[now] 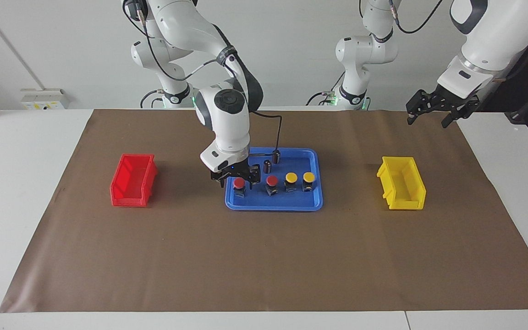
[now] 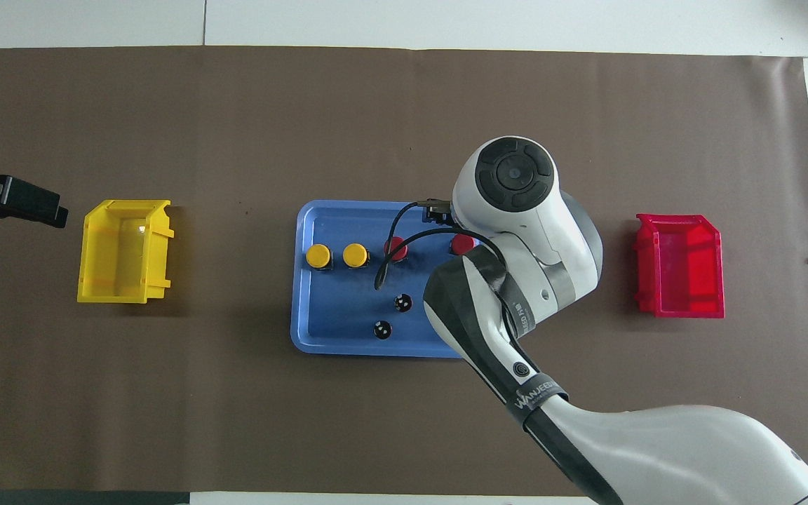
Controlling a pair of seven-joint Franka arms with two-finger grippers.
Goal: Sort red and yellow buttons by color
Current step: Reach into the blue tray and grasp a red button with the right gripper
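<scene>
The right gripper (image 1: 238, 180) hangs low over the blue tray (image 1: 315, 161) at the middle of the desk, its fingers spread wide above a red button (image 1: 239, 183) at the tray's end toward the right arm. A second red button (image 1: 272, 181) and two yellow buttons (image 1: 291, 177) (image 1: 309, 177) stand beside it in one row along the tray's edge farther from the robots. Two dark cylinders (image 1: 267, 165) stand nearer the robots. A red bin (image 1: 133, 181) sits toward the right arm's end of the desk, a yellow bin (image 1: 401, 183) toward the left arm's. The left gripper (image 1: 433, 112) waits, fingers apart, over the desk's edge past the yellow bin.
</scene>
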